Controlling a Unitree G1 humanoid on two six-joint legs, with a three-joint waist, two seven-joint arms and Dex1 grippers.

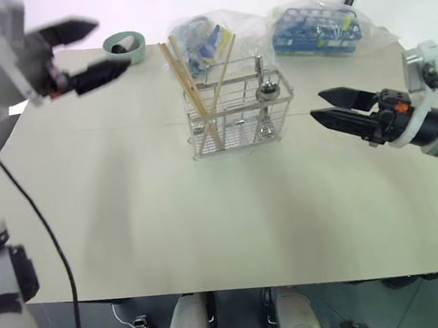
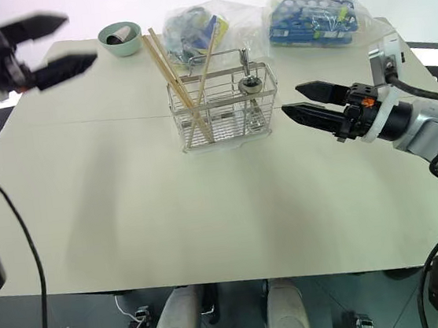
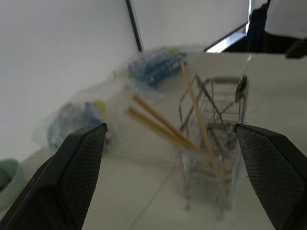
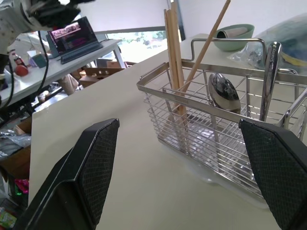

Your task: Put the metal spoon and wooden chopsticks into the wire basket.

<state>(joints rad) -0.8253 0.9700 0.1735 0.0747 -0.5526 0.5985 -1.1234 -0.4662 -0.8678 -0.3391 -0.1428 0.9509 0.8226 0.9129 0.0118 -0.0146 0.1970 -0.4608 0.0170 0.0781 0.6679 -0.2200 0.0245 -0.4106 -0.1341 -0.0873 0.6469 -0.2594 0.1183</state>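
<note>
While the wire basket [image 1: 237, 114] stands upright on the pale table [image 1: 210, 220], the wooden chopsticks [image 1: 195, 95] lean inside its left end, their tips fanning out above the rim, and the metal spoon [image 4: 224, 91] stands in the right end beside another upright metal utensil [image 4: 268, 79]. Both grippers hang above the table with fingers spread wide and nothing between them: the left gripper [image 1: 80, 51] high at the far left near a green bowl [image 1: 125, 46], the right gripper [image 1: 343, 109] just right of the basket, apart from it. Two clear plastic bags [image 1: 314, 26] lie behind the basket.
</note>
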